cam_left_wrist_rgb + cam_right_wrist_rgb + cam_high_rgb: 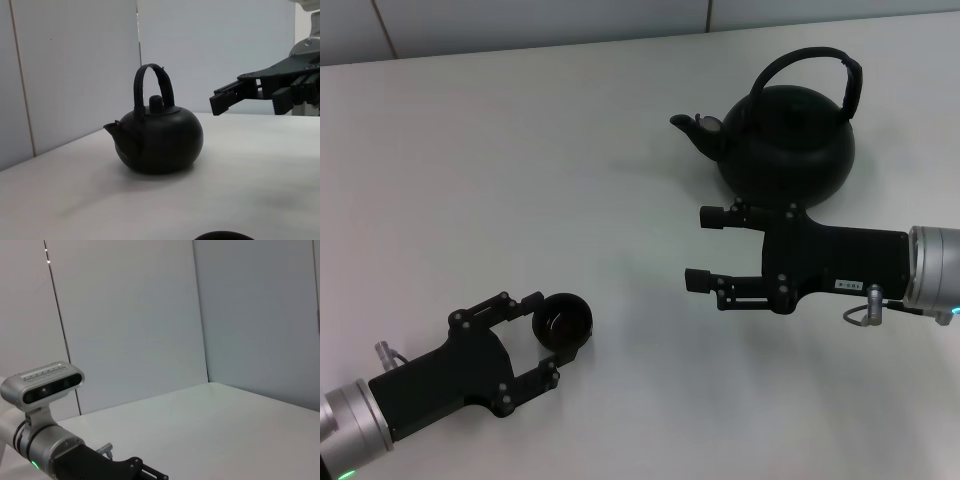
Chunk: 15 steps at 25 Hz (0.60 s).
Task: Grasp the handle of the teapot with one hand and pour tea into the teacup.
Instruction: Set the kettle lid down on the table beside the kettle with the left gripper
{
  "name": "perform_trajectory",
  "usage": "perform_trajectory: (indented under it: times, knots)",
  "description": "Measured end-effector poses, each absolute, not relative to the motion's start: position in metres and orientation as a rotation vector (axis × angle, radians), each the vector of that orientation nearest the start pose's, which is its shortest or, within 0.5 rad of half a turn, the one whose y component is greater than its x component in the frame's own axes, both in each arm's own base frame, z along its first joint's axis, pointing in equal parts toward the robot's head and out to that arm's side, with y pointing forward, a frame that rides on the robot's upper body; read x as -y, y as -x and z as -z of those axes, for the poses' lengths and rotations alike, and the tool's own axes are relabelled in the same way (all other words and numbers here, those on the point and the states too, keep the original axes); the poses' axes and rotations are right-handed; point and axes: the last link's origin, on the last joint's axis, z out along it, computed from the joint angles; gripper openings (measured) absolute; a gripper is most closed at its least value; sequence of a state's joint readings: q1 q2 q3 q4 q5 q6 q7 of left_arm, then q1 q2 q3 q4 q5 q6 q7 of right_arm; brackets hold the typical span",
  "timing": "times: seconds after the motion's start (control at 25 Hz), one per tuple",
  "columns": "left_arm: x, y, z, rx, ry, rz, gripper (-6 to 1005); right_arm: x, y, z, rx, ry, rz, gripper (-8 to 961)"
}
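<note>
Risk first: right claw (698,247) is open, empty, hanging just in front of the pot (785,140) and pointing across it, level with the handle rather than the belly. Closing in from there could bump the handle and slide the pot on the desk (520,180), or grip the thin side of the hoop so the pot swings.

Left claw (545,345) is open around the cup (564,323), fingers either side; contact unclear. A nudge could tip it.

Pot sits far right, spout toward the cup, well apart. Nothing lies between them; walls behind.
</note>
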<state>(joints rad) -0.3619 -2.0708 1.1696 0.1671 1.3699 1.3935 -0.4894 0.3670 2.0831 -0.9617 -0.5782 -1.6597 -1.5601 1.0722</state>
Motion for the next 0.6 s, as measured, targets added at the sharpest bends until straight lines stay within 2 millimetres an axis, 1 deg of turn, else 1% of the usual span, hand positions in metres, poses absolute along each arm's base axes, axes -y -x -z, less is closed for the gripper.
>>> perform_trajectory:
  times: [0.6]
  knots:
    - [-0.2434,0.3120,0.0829,0.249,2.609,0.686,654,-0.2865,-0.2686,0.0261,-0.380,2.694,-0.883,792]
